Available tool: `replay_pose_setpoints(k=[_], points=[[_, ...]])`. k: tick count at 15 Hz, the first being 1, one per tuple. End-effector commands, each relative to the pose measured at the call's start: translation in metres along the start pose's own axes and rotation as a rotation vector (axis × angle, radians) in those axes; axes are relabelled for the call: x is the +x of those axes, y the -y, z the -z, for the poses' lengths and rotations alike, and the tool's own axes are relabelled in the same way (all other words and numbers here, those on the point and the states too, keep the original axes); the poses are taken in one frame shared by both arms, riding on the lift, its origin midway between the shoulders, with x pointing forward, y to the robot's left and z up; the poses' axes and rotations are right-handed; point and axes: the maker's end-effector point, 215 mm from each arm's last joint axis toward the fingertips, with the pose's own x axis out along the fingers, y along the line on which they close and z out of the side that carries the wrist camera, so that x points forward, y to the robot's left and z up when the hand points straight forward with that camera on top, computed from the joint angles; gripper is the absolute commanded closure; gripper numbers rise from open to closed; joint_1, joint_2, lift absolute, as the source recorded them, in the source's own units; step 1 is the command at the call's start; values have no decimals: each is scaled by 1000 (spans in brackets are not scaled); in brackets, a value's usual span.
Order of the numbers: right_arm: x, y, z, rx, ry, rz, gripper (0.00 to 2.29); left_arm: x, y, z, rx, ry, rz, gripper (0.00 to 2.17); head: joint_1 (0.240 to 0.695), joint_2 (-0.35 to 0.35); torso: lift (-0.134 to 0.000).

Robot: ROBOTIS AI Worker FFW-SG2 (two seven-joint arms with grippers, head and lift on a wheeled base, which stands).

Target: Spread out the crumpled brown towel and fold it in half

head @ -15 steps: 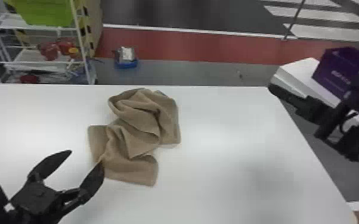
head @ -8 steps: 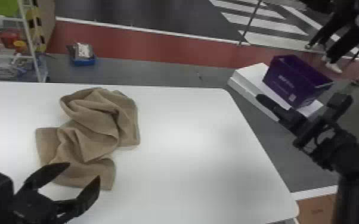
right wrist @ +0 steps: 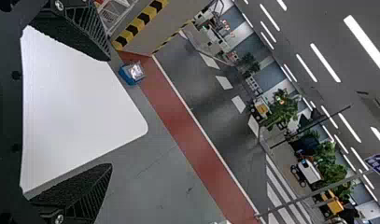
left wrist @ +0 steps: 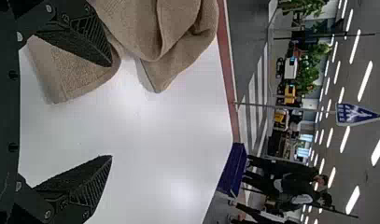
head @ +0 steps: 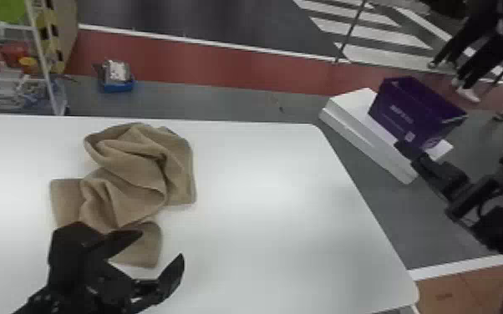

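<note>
The brown towel (head: 138, 167) lies crumpled on the left part of the white table, with folds bunched at its far side and a flatter flap toward the robot. In the head view my left gripper (head: 158, 246) is open above the towel's near edge, one finger over the flap and nothing held. The left wrist view has this gripper (left wrist: 110, 110) with its fingers wide apart and towel (left wrist: 164, 28) beside and beyond one of them. My right gripper (head: 407, 156) is out past the table's right edge, away from the towel; in the right wrist view this gripper (right wrist: 110, 112) stands open.
The white table (head: 284, 217) has a rounded far right corner. Beyond its right edge a purple bin (head: 413, 110) rests on a white box (head: 363, 138) on the floor. A shelf rack (head: 46, 71) and a small blue tray (head: 117, 85) stand behind the table.
The head view has shifted rightward, so towel and table sit farther left than a second ago. My left gripper has moved to the right relative to the towel, now overlapping its near flap.
</note>
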Motion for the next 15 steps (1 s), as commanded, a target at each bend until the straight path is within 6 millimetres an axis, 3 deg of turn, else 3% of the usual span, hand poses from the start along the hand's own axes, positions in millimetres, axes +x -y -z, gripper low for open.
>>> replay_pose_setpoints(k=[1, 4, 6, 9, 11, 15], points=[[-2, 5, 4, 30, -3, -3, 73, 14, 12, 6, 61, -53, -2, 208, 695, -350, -134], [-1, -10, 1, 29, 6, -68, 76, 17, 9, 23, 38, -129, -1, 208, 695, -350, -134], [4, -22, 14, -22, -20, -105, 80, 17, 9, 32, 32, -169, -3, 211, 695, -350, -134], [17, -38, 18, -259, 31, -72, 80, 23, 9, 41, 48, -195, -11, 211, 695, -350, -134], [22, -52, 26, -303, 23, -79, 80, 25, 6, 45, 48, -206, -16, 211, 695, -350, -134], [24, -55, 34, -297, 13, -87, 80, 28, 2, 43, 52, -205, -27, 265, 695, -350, -134]])
